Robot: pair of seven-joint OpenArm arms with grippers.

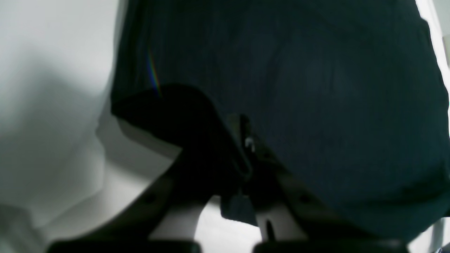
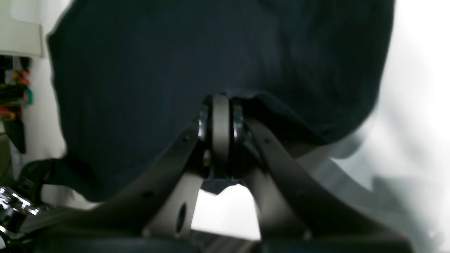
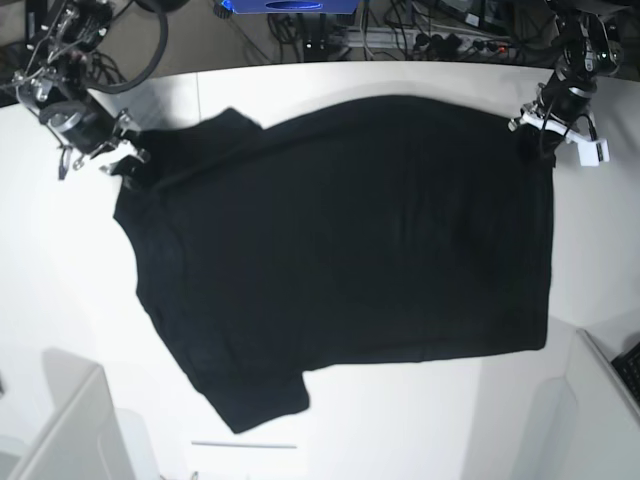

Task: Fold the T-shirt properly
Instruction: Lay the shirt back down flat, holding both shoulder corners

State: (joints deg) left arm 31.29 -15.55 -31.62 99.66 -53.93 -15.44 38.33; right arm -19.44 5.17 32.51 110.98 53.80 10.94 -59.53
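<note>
The black T-shirt (image 3: 340,230) is spread over the white table (image 3: 60,280) with its far side held up by both grippers, plain side up. No graphic or neck label shows. One sleeve points to the near left, the other to the far left. My right gripper (image 3: 128,165) is at the shirt's far left corner by the sleeve. In the right wrist view it (image 2: 220,116) is shut on a fold of the black cloth (image 2: 158,70). My left gripper (image 3: 537,125) is at the far right hem corner. In the left wrist view it (image 1: 244,140) is shut on the cloth edge (image 1: 316,88).
Cables and a blue box (image 3: 290,5) lie beyond the table's far edge. White panels stand at the near left (image 3: 60,420) and near right (image 3: 600,400). Coloured tools (image 2: 17,91) hang at the left of the right wrist view.
</note>
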